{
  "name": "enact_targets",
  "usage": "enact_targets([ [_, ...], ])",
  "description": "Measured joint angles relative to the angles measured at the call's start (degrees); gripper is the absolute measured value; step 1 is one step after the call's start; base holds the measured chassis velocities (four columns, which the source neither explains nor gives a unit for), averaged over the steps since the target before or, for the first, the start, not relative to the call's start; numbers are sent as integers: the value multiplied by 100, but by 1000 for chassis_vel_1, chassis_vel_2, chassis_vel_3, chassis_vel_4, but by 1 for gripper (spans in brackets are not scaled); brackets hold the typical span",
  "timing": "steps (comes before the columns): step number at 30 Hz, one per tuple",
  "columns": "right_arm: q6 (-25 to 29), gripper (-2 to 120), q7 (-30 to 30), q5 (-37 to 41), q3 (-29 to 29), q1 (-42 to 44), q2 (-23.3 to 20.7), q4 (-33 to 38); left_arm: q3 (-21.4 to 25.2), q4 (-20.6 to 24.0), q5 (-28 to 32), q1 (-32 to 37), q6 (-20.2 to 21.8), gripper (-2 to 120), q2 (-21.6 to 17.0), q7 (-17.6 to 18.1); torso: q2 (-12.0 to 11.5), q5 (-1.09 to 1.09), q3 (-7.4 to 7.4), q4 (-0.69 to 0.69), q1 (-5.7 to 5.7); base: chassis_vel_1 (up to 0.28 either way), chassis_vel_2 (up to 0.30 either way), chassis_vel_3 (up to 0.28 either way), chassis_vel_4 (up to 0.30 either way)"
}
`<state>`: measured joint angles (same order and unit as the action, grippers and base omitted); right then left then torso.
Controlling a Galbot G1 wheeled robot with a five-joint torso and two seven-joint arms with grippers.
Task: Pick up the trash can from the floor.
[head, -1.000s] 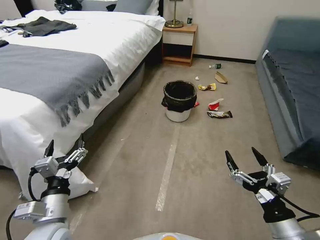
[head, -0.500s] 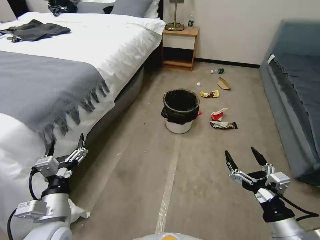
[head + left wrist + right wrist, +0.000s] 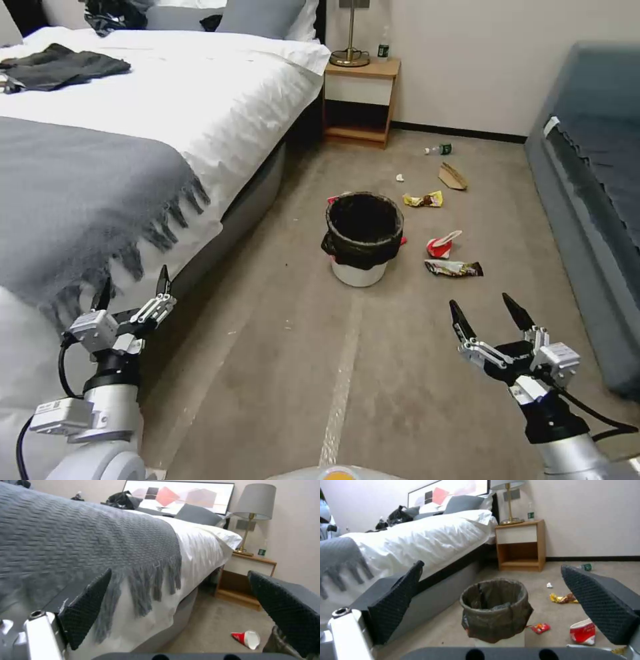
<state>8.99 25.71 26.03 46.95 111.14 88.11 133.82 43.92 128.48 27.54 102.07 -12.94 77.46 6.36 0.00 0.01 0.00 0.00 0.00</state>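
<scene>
Approaching stage: the trash can [image 3: 363, 239] stands upright on the carpeted floor [image 3: 280, 373], well ahead of both grippers. Left gripper [image 3: 132, 292] and right gripper [image 3: 487, 316] hang wide, empty. Closing in judged necessary before grasping.

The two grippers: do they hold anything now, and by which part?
Nothing is held. The left gripper and right gripper are open; the trash can stands apart on the floor.

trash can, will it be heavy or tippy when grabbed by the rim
The trash can looks empty, so probably light. Its black liner hangs loose over the rim, so a rim grip may slip. Small and upright on the floor, it could tip if nudged.
</scene>
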Motion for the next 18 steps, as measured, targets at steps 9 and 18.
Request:
enact_targets([
  [9,4,100,2,-5,3,2,-4,-17,1,-15,36,3,-33,100,14,-50,0,-1,0,1,0,-113,112,116,-118],
  [18,10,100,4,10,12,-24,-27,-68,-21,-40,28,-35,-30,100,32,-57,0,-1,0,0,0,-118,119,124,-112],
])
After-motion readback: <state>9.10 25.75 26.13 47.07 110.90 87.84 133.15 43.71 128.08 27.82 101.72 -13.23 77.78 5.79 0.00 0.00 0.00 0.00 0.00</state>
